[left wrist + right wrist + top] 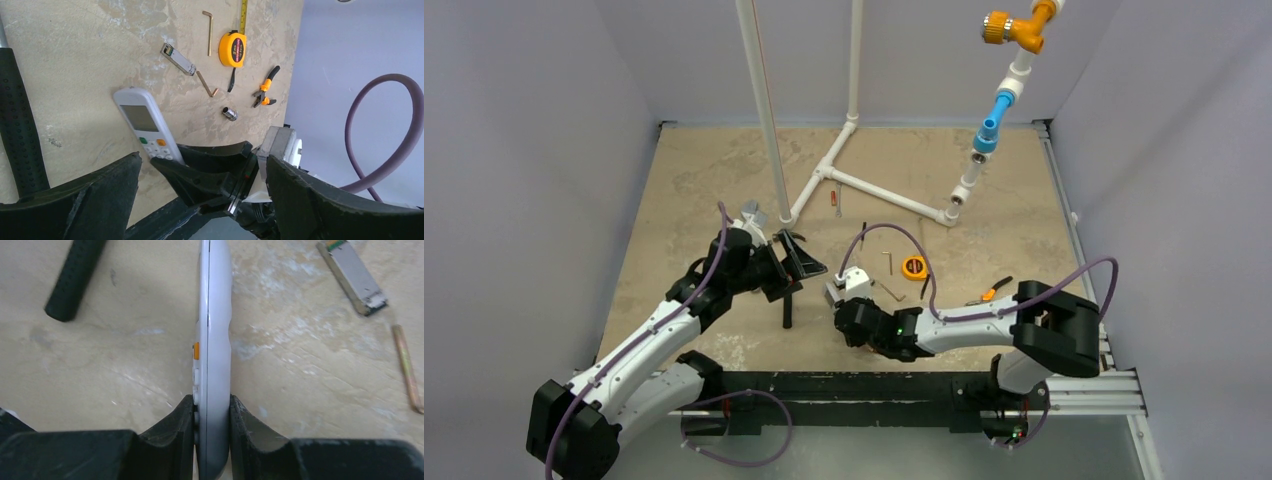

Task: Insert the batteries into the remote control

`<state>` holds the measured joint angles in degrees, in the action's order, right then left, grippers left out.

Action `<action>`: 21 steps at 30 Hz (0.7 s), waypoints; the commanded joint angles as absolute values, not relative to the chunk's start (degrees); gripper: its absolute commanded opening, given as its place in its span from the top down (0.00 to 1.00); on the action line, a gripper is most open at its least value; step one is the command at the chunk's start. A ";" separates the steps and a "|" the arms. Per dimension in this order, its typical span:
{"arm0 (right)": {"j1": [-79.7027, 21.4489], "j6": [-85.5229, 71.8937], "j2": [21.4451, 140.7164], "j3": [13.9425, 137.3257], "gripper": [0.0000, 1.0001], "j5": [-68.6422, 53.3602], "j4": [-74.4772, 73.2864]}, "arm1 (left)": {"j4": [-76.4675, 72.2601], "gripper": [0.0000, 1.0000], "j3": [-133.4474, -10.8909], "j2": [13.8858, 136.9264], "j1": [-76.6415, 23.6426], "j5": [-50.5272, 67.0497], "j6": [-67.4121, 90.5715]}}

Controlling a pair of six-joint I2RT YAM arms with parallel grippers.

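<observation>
The left pincer hangs over the desk with its jaws wide and nothing in them. Beneath it a black rod lies flat. Next comes the remote, stood on its long edge with its far end on the desk. The right pincer is clamped on its button end. The screen and buttons face the left arm, so the back faces away from it.

The hold is at one end of a smooth, rounded body, so I judge it could twist or slide out once a battery is pushed in. The bay also faces away from the free pincer, so reaching it may need a turn that could loosen the clamp.

An orange-red speck, perhaps a battery, lies well apart by the white pipes. It is too small to be sure, and it is thin enough to roll or be missed.
</observation>
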<state>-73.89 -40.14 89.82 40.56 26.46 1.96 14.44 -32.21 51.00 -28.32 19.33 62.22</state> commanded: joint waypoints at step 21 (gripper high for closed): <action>-79.85 -8.75 73.23 41.62 1.00 40.52 -0.24 | 10.25 0.16 -33.29 54.87 -28.56 24.23 70.11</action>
